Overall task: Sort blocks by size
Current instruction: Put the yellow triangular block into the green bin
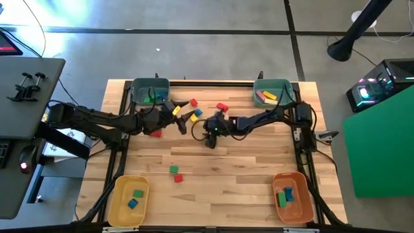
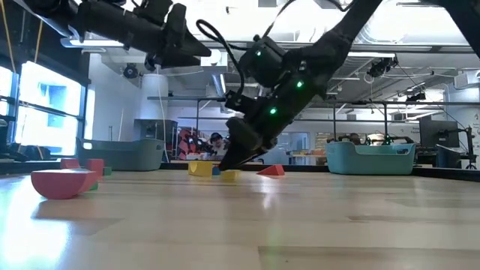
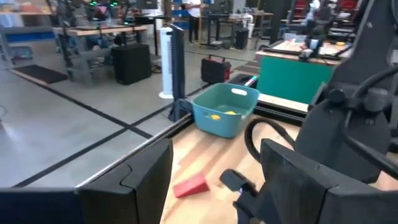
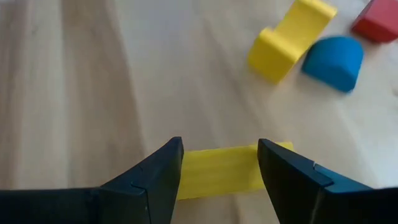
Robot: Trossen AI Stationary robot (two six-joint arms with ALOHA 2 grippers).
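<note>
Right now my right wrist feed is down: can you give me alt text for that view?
The right claw hangs open over bare wood, its two dark fingers straddling a flat yellow block. Farther off lie a yellow arch block, a blue rounded block and the corner of a red block.

4 bins [image 1: 150,91] at table [image 1: 233,162] corners, blocks [image 1: 194,110] clustered mid-rear, 2 blocks [image 1: 175,173] nearer front
</note>
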